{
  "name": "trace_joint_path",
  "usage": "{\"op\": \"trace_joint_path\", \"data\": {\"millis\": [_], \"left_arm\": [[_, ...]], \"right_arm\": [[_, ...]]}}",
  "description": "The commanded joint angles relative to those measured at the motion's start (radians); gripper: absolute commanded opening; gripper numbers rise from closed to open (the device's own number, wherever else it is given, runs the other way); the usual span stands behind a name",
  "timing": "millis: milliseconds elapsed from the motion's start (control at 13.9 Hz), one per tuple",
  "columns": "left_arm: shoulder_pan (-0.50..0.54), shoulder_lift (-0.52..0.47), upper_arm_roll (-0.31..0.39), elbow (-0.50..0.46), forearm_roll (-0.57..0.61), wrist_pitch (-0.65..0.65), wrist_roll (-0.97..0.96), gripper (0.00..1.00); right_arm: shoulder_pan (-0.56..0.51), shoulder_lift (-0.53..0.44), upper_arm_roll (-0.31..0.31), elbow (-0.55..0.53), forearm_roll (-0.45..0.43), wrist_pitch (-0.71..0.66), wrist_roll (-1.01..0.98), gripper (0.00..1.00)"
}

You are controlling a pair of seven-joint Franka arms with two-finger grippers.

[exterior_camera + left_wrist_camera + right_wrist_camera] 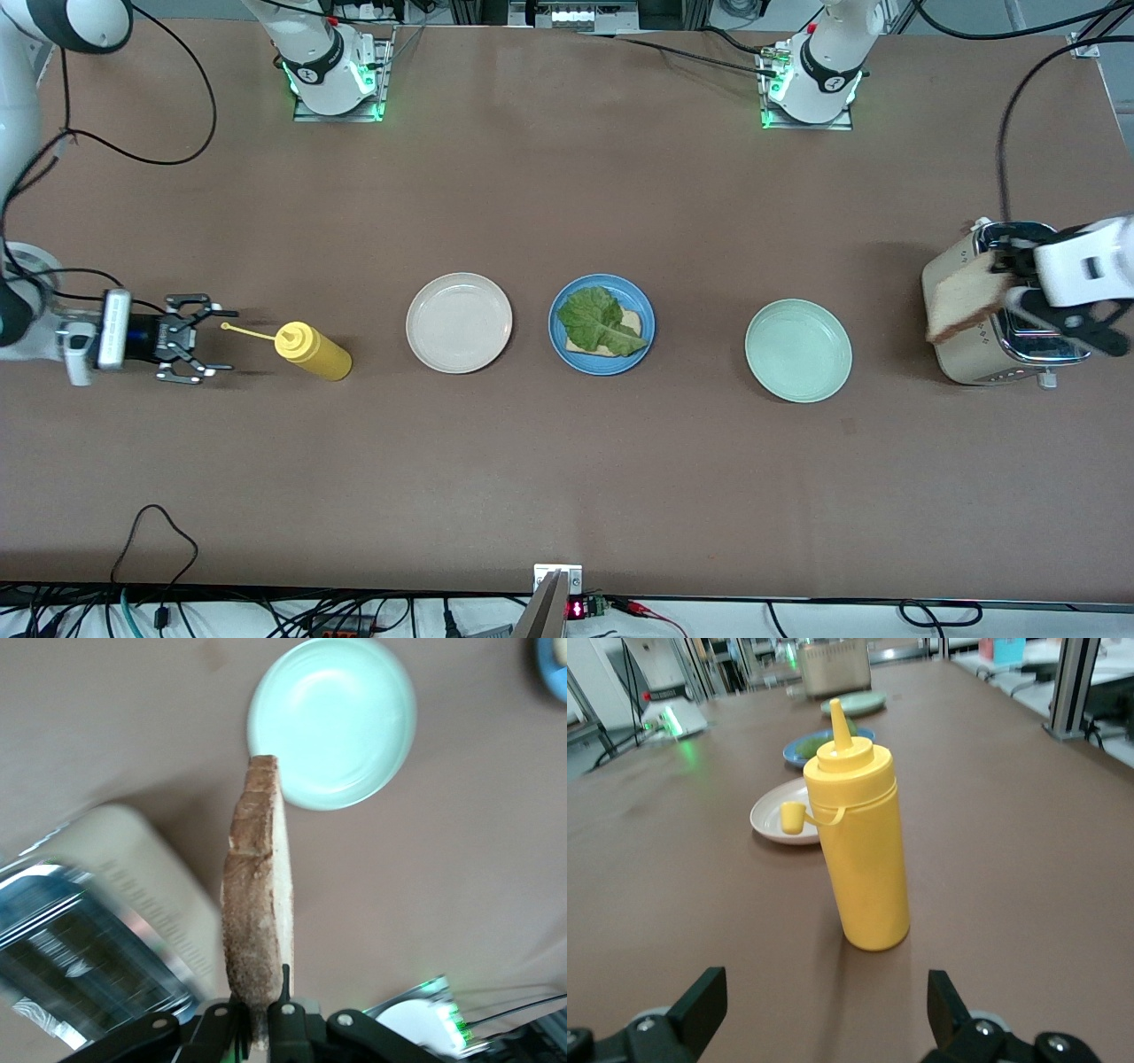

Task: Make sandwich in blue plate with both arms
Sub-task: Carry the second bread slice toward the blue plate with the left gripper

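While your left gripper (260, 1014) pinches the bread slice (967, 303) by its edge over the toaster (983, 354), treat it as light, soft, crumbly — the blue plate (602, 324) waits well off; the right gripper (197, 338), spread wide, faces the mustard bottle (314, 351).

Blue plate (602, 324) sits between white plate (459, 322) and green plate (798, 350), gaps between them. Yellow bottle (313, 351) stands just before right gripper (213, 340). Toaster (992, 332) blocks table end.
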State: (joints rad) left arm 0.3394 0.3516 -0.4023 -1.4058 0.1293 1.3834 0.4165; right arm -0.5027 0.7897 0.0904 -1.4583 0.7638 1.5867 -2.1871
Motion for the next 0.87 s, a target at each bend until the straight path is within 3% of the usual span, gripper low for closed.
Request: {"op": "trace_joint_path", "data": {"millis": [0,361,577,794], "left_arm": [[-0.086,0.056,-0.004,0.022,-0.091,-0.012,-0.135,0.01],[-0.215,0.124,-0.004,0.022,-0.367,-0.001,-0.194,0.01],[-0.226,0.164,-0.003,0.010,-0.571,0.116,-0.238,0.01],[-0.232,0.239,-0.003,0.004,-0.713,0.230,-0.236,0.01]], "right_arm": [[0.036,-0.140,-0.012,-0.030,-0.145,0.086,0.123,1.00],[0.145,-0.332,-0.014,-0.031,-0.412,0.168,0.496,1.00],[0.226,-0.441,-0.012,-0.036,-0.584,0.164,0.818,1.00],[0.286,-0.497,-0.012,-0.045,-0.655,0.154,1.128,1.00]]}}
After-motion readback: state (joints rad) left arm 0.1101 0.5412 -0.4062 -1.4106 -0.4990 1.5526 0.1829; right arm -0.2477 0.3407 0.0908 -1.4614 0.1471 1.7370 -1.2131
